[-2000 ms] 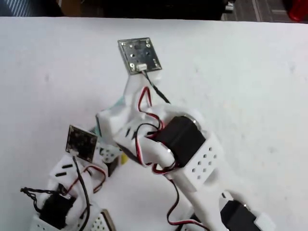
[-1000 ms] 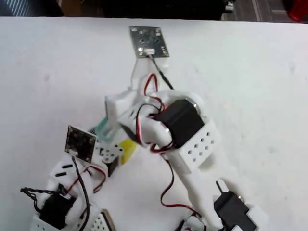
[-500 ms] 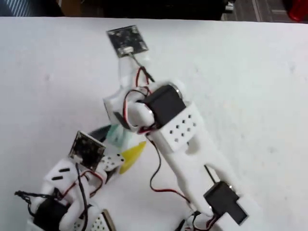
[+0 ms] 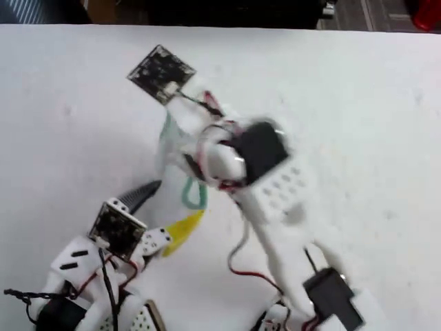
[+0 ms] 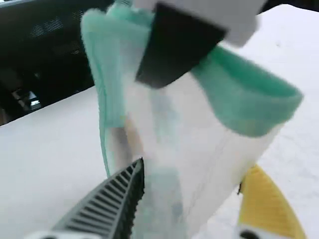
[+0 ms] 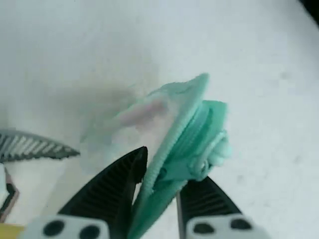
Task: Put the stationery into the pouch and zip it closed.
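While the right gripper (image 6: 167, 172) pinches the pouch (image 6: 174, 112) by its green zipper edge, the left gripper (image 5: 197, 169) stands spread, grey and yellow fingers (image 5: 114, 199) either side of its translucent body. From above, the right arm (image 4: 275, 186) hides most of it; a blurred pink smear (image 6: 147, 109) inside may be stationery.

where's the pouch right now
The pouch is left of the middle of the table in the high view, its teal zip edge pinched in the right gripper, its body between the left gripper's open fingers.
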